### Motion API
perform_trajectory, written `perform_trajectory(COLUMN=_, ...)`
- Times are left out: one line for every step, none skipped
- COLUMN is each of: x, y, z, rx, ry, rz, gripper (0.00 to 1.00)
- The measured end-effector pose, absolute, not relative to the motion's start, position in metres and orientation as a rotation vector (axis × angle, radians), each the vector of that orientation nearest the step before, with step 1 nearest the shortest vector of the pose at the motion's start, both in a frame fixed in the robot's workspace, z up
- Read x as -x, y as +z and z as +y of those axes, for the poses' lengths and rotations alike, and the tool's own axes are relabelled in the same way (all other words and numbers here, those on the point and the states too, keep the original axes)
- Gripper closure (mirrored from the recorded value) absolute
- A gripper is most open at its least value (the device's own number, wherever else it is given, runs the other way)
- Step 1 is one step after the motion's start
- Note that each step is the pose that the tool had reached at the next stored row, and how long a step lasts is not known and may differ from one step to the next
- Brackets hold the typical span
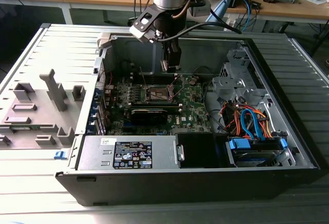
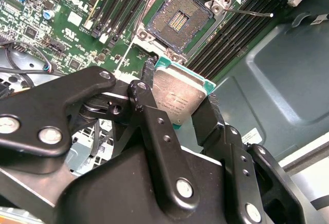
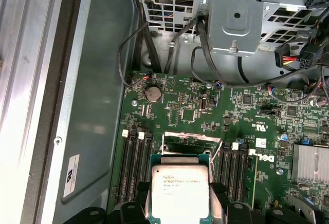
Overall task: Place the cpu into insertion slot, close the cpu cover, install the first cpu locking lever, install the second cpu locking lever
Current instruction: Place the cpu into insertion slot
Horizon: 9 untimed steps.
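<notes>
My gripper [image 2: 177, 100] is shut on the cpu [image 2: 179, 96], a flat square chip with a silver top and green edge, pinched by its two sides between the black fingers [image 2: 146, 93]. The insertion slot [image 2: 180, 21] lies below and beyond it on the green motherboard, its brownish contact field uncovered. In the first wrist view the cpu [image 3: 180, 193] hangs over the socket area. Just past it is a silver frame [image 3: 191, 143] that looks like the raised cpu cover. In the exterior view the gripper [image 1: 171, 69] hovers above the slot [image 1: 158, 93] inside the open case.
Thin locking levers [image 2: 247, 12] stick out beside the socket. Black memory slots [image 2: 231, 34] flank it on both sides. A metal drive cage [image 3: 236, 18] with loose cables rises nearby. A black card [image 1: 154, 112] and the power supply [image 1: 128, 152] lie toward the case front.
</notes>
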<state>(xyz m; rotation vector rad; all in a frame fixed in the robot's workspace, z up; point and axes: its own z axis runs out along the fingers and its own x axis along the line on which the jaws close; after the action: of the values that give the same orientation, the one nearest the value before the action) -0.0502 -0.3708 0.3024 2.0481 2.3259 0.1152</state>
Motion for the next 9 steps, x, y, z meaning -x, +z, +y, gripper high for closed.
perform_trajectory(x=0.0502, y=0.3023, z=-0.3708, rx=-2.049, ry=0.115, rz=2.325, gripper=0.46)
perform_trajectory(x=0.0502, y=0.3023, z=-0.3708, rx=-2.05, ry=0.115, rz=2.324, gripper=0.46)
perform_trajectory(x=0.0502, y=0.3023, z=-0.3708, rx=-2.051, ry=0.115, rz=2.323, gripper=0.46)
perform_trajectory(x=0.0502, y=0.3022, z=-0.3708, rx=-2.052, ry=0.115, rz=2.322, gripper=0.46)
perform_trajectory(x=0.0502, y=0.3022, z=-0.3708, rx=-2.053, ry=0.115, rz=2.322, gripper=0.46)
perform_trajectory(x=0.0502, y=0.3022, z=-0.3708, rx=-2.054, ry=0.115, rz=2.32, gripper=0.46)
perform_trajectory(x=0.0502, y=0.3021, z=-0.3708, rx=-2.055, ry=0.115, rz=2.319, gripper=0.46)
perform_trajectory(x=0.0502, y=0.3021, z=-0.3708, rx=-2.057, ry=0.115, rz=2.318, gripper=0.46)
perform_trajectory(x=0.0502, y=0.302, z=-0.3708, rx=-2.058, ry=0.115, rz=2.317, gripper=0.46)
